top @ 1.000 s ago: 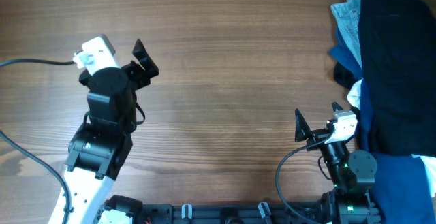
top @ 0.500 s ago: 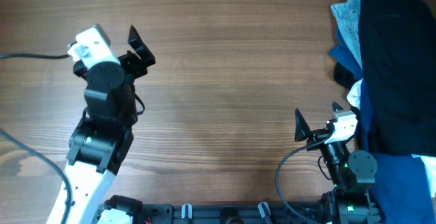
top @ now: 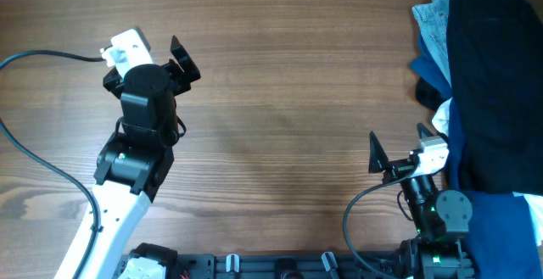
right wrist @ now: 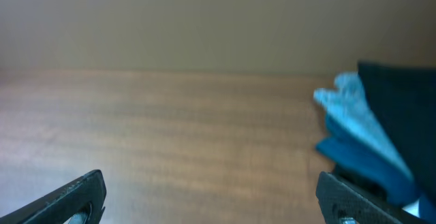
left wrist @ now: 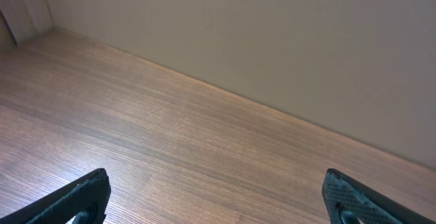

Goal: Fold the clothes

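At far left, the left gripper [top: 182, 61] hangs above the bare counter [top: 288, 101], spread wide and holding nothing, well apart from the work. At lower right, the right gripper [top: 398, 143] is likewise fully open and empty, just beside the heap. The clothes [top: 496, 84], one large black garment, lie at the counter's right edge over light blue jeans [top: 433, 25] and dark blue fabric [top: 433, 71]. The garment's long axis runs from the far edge toward the robot. It lies to the right of the right gripper and partly beyond it, so that arm looks much the nearer for a first grasp.
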Tool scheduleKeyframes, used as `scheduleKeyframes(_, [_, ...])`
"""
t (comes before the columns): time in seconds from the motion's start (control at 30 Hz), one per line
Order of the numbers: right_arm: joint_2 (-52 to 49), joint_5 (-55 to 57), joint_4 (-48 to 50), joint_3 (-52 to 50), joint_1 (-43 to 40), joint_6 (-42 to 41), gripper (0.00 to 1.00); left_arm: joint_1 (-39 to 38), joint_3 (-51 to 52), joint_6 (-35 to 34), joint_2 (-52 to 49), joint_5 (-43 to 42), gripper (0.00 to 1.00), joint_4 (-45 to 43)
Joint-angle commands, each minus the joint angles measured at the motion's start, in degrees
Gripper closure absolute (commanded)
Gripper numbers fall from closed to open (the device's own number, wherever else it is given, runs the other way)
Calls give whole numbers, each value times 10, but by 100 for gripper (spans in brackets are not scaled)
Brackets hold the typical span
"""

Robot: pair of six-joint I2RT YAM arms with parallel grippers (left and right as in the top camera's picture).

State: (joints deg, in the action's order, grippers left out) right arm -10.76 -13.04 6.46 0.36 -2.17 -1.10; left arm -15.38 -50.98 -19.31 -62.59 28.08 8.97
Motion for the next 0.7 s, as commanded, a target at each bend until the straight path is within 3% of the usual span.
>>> scheduleKeyframes(0.0, [2,10,21,9,3,-8,0,-2,-10,11,-4,10,0,0])
scheduleKeyframes(0.23, [-68,47,21,96,3,-4,0,-2,-10,11,-8,10,0,7])
scheduleKeyframes(0.5, [-385,49,12,322,3,-6,0,-2,-10,11,-42,9,0,10])
scheduleKeyframes(0.67, [-559,21,-70,503,3,-6,0,-2,-10,11,-49,9,0,13])
